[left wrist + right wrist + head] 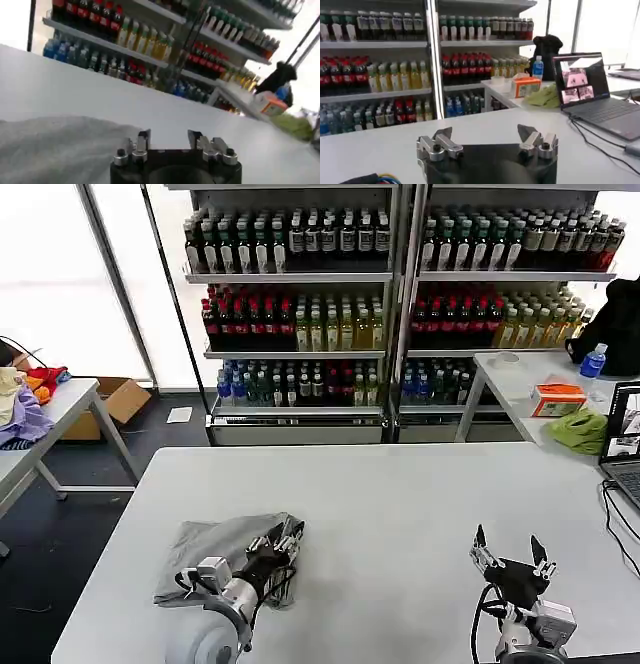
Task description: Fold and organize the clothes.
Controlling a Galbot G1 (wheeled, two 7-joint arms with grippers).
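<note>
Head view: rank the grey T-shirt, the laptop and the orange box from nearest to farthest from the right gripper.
From the right gripper, open above the table's near edge:
1. Laptop, at the table's right edge.
2. Grey T-shirt, bunched across the table under the left gripper.
3. Orange box, on the side table behind.

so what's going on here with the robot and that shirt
The robot is at a white table folding a grey T-shirt, which lies bunched near the table's front left corner. The left gripper is over the shirt's right edge, fingers open. The right gripper waits open above bare table, well away from the shirt.
</note>
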